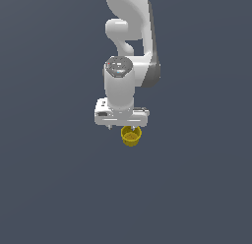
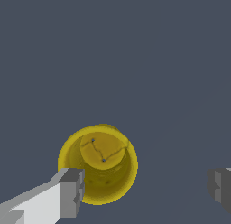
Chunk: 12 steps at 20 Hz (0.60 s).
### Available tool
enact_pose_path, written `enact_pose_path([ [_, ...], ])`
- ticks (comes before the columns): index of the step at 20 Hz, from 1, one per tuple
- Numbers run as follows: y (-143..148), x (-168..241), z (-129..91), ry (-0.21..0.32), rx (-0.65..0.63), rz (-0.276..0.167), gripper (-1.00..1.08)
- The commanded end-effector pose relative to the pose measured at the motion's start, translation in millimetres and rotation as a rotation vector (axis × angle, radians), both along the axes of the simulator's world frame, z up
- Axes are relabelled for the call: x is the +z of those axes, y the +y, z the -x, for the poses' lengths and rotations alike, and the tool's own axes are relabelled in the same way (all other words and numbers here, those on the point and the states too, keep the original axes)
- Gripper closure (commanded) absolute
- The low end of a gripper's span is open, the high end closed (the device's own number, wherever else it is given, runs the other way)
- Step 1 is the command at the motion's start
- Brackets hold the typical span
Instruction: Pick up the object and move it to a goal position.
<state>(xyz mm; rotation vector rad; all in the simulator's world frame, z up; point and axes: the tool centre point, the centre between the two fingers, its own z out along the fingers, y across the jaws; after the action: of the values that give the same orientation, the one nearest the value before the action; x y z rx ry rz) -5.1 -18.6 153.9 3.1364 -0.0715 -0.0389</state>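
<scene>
The object, a small yellow cup (image 2: pixel 106 166) with an open round rim, shows its inside and floor in the wrist view. My gripper (image 2: pixel 145 189) is open, its two grey fingertips (image 2: pixel 72 191) far apart. One fingertip overlaps the cup's rim, and most of the gap lies beside the cup, which is off-centre toward that finger. In the exterior view the yellow cup (image 1: pixel 131 136) sits just under the white gripper (image 1: pixel 123 126), slightly toward the exterior view's right. I cannot tell whether the finger touches the cup.
A plain dark grey-blue surface (image 1: pixel 54 189) fills both views around the cup. The white arm (image 1: pixel 130 36) rises behind the gripper toward the top of the exterior view. No other objects show.
</scene>
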Motion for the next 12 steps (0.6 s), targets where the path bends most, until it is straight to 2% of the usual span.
enact_pose_path([
  [1,0.0,0.0,0.0,0.000,0.000,0.000,-0.20],
  [12,-1.4,2.1,-1.8,-0.002,0.024,0.003,-0.20],
])
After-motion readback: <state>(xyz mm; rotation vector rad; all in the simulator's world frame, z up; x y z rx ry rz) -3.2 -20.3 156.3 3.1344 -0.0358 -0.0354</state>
